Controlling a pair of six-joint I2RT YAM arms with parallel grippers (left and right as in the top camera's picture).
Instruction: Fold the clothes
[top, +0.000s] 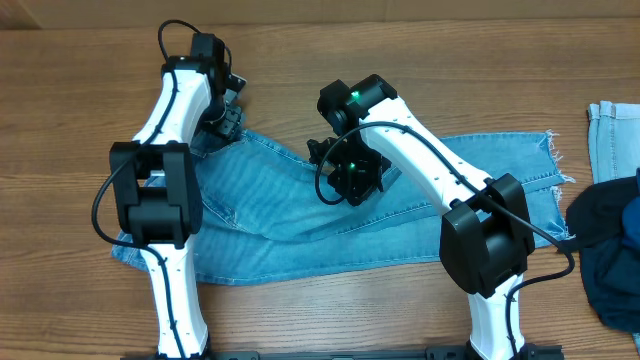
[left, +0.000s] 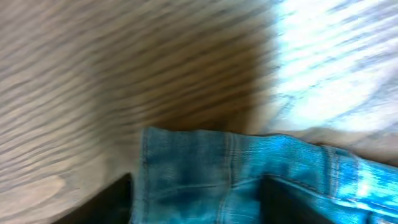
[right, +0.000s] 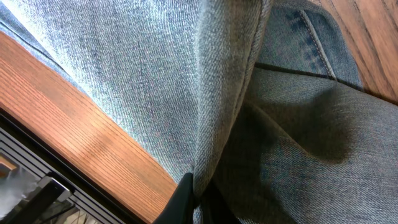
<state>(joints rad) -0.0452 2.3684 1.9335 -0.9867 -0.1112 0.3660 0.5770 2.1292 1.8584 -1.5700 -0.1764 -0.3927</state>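
A pair of light blue jeans (top: 400, 200) lies spread across the wooden table. My left gripper (top: 226, 120) is at the far left corner of the jeans. In the blurred left wrist view, its two dark fingers (left: 196, 202) stand apart with the denim edge (left: 199, 168) between them, so it is open. My right gripper (top: 352, 178) is over the middle of the jeans. In the right wrist view its fingers (right: 200, 202) are shut on a raised fold of denim (right: 217, 112).
A pile of other clothes sits at the right edge: a light denim piece (top: 615, 135) and a dark navy garment (top: 610, 250). The right wrist view shows the table's edge with a black frame (right: 37, 180) below it.
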